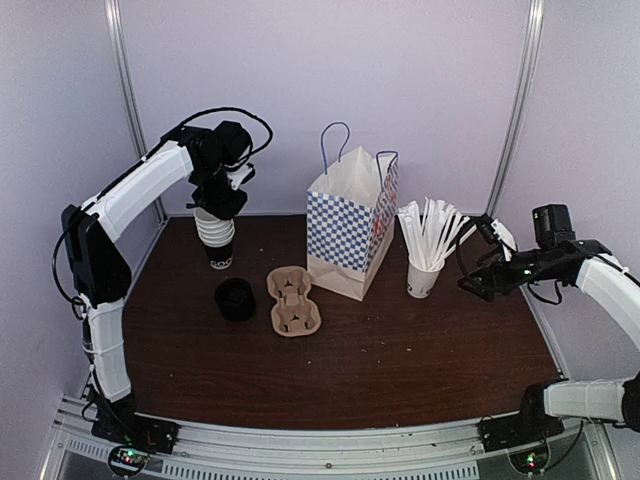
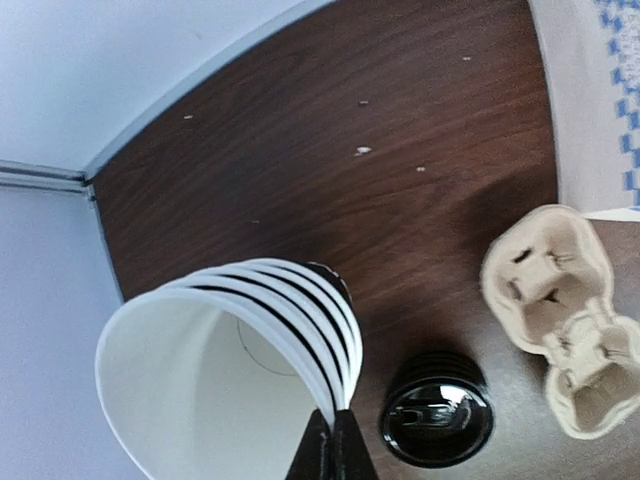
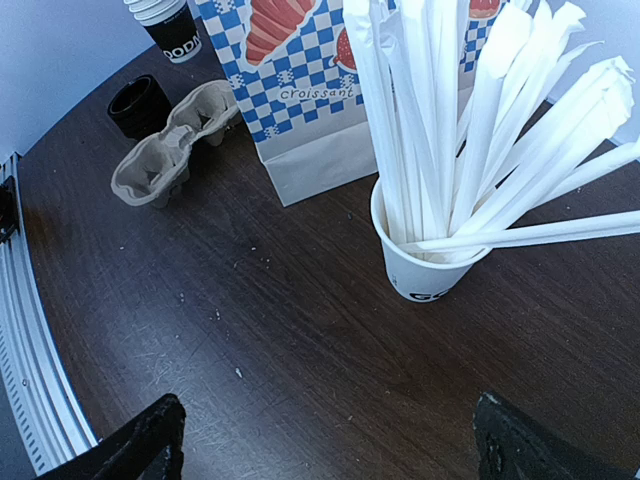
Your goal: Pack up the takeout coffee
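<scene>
No lidded black cup with pale print is in view. A stack of lidless black cups (image 1: 216,238) with white insides hangs from my left gripper at the back left; it also shows in the left wrist view (image 2: 250,360) and the right wrist view (image 3: 168,28). My left gripper (image 1: 220,203) is above it, and in its wrist view (image 2: 335,450) it is shut on the rim of the top cup. A short stack of black lids (image 1: 235,298) sits beside the cups (image 2: 437,410). My right gripper (image 3: 335,450) is open and empty, raised over the table at the right (image 1: 480,277).
The blue-and-white checkered bag (image 1: 350,235) stands open at the back middle. A cardboard cup carrier (image 1: 293,300) lies left of it. A white cup of white sticks (image 1: 424,278) stands right of the bag, just ahead of my right gripper (image 3: 425,270).
</scene>
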Controlling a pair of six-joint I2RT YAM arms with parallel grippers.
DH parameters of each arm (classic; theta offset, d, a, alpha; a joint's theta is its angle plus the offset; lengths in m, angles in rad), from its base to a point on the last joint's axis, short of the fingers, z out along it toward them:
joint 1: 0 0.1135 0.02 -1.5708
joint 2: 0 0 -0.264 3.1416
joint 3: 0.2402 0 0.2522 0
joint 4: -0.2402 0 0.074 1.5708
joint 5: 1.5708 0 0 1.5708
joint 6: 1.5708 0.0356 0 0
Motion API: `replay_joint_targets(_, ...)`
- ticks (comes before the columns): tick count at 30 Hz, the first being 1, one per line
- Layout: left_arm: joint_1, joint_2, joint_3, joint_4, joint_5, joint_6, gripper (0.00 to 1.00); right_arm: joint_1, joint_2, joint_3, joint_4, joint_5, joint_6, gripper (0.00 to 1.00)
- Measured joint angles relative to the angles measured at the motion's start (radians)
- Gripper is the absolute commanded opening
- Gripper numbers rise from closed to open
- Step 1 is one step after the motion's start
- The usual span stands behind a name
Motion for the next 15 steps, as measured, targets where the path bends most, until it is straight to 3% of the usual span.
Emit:
replay_joint_targets(2,0.011,-0.002,0.002,0.001,0.1,-0.011,0.0,0.0,0.001,0.0,0.0,0.0,0.0,1.0)
replay_joint_targets(6,0.009,-0.001,0.002,-0.009,-0.044,0.0,0.0,0.002,0.004,0.0,-0.001,0.002,-0.001,1.0)
replay_joint_targets(11,0.035,-0.018,-0.038,0.013,0.06,-0.011,0.0,0.002,0.004,0.0,-0.001,0.003,-0.002,1.0)
replay_joint_targets(15,0.02,-0.018,-0.047,0.004,0.013,-0.01,0.0,0.003,0.004,0.0,-0.001,0.004,-0.003,1.0)
